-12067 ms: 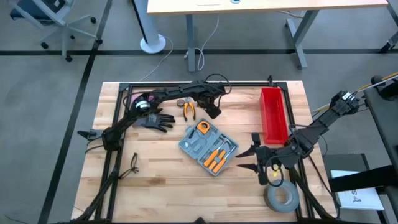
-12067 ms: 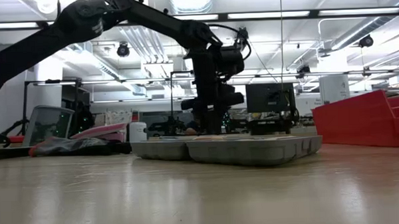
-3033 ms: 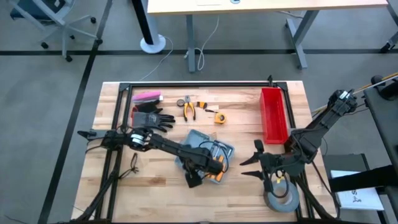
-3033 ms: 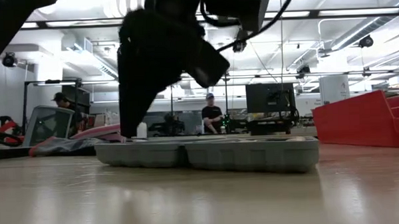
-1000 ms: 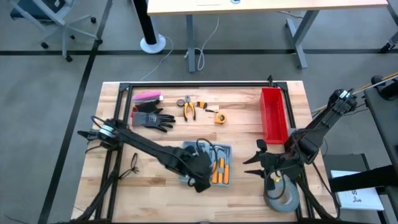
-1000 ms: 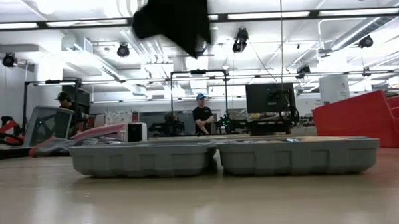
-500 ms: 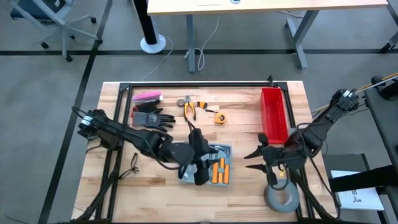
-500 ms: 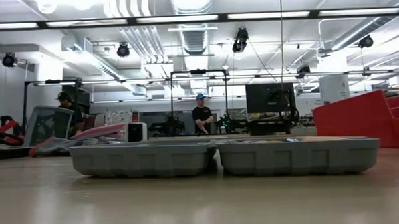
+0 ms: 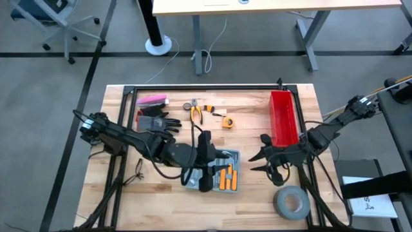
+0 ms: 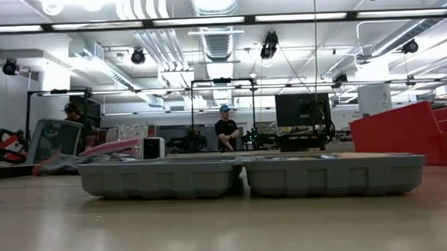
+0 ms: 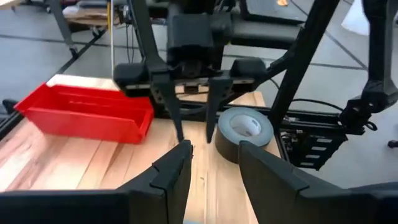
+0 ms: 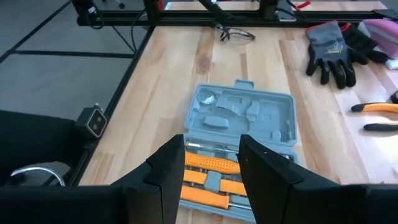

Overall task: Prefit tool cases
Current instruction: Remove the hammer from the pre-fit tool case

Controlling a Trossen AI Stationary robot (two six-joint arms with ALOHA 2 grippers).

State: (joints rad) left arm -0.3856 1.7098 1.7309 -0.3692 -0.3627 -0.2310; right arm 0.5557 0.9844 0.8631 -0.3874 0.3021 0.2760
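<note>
The grey-blue tool case [image 9: 225, 173] lies open and flat on the wooden table, its two halves side by side in the low view [image 10: 248, 177]. One half holds orange-handled tools [image 12: 211, 174]; the other half [image 12: 245, 112] shows moulded slots. My left gripper [image 9: 209, 169] hovers open above the case, pointing toward the table's right edge, with nothing between its fingers [image 11: 214, 149]. My right gripper [image 9: 255, 161] stands open just right of the case, pointing at it [image 12: 211, 146], and touches nothing.
A red bin [image 9: 282, 119] stands at the far right and a grey tape roll [image 9: 291, 203] at the near right. A black glove [image 9: 158, 122], pliers [image 9: 194, 111], a pink item [image 9: 152, 99] and glasses [image 9: 138, 169] lie around. People stand in the room behind.
My left gripper has risen from the case's far edge, out of the low view, and tipped up from pointing down to nearly level. My right gripper has barely moved. The case has turned and shifted a little toward the table's near edge.
</note>
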